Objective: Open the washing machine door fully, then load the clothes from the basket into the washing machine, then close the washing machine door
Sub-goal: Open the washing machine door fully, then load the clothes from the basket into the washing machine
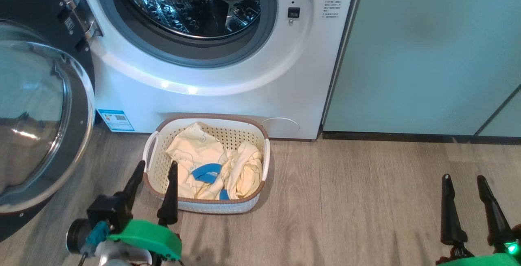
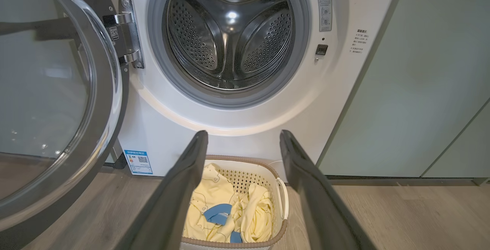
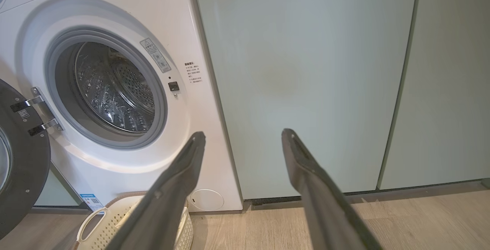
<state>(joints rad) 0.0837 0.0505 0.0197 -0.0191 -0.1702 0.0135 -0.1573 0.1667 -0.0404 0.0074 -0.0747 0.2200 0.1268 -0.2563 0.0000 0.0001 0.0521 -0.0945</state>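
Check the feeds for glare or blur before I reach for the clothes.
Head view: the door glass mirrors the room, a bluish sheen lies on the washing machine below its opening, the clothes read clearly. Left wrist view: one bright spot in the drum, left gripper soft near the lens. Right wrist view: right gripper blurred, cabinet edges converge downward.

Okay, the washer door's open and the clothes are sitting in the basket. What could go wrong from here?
1. The clothes lie bunched together in the basket. The open left gripper may lift only part of the pile, or drag the light basket along.
2. A garment could drape over the gasket of the washing machine and get pinched at closing.
3. The washing machine door stands close beside the left arm, so an upward swing might bump it.
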